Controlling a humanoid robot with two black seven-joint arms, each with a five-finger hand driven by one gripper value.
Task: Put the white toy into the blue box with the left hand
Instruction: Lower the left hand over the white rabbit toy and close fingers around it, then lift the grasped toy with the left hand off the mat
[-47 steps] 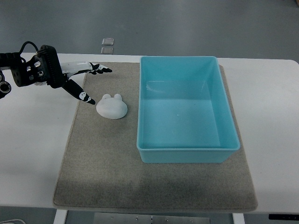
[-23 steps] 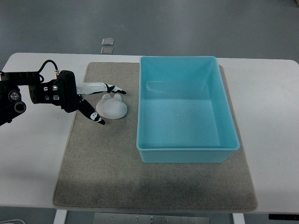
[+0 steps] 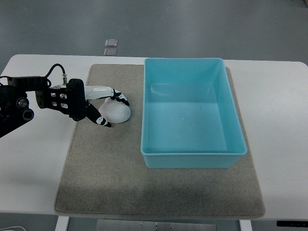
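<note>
The left hand [image 3: 98, 103] has come in over the last second from the upper left of the mat and now sits right against the white toy [image 3: 117, 112], where a second ago it hung clear of it with fingers spread. The fingers [image 3: 111, 92] now curl over the toy's far side and top, while the thumb [image 3: 102, 121] wraps in at its near left edge, so the hand is closing around the toy rather than standing open. Whether the grip is already firm I cannot tell; the toy looks to be resting on the mat, so I judge the grasp as just forming and the lift not yet begun.

The toy lies on the grey mat [image 3: 110, 178], on its upper left part, just beside the left wall of the blue box [image 3: 233, 115] but not touching it. The box stands open and empty on the right half of the mat. The mat lies on the white bench [image 3: 33, 163].

From here the task calls for a firm closure, a lift, and a short carry rightward over the box wall.
</note>
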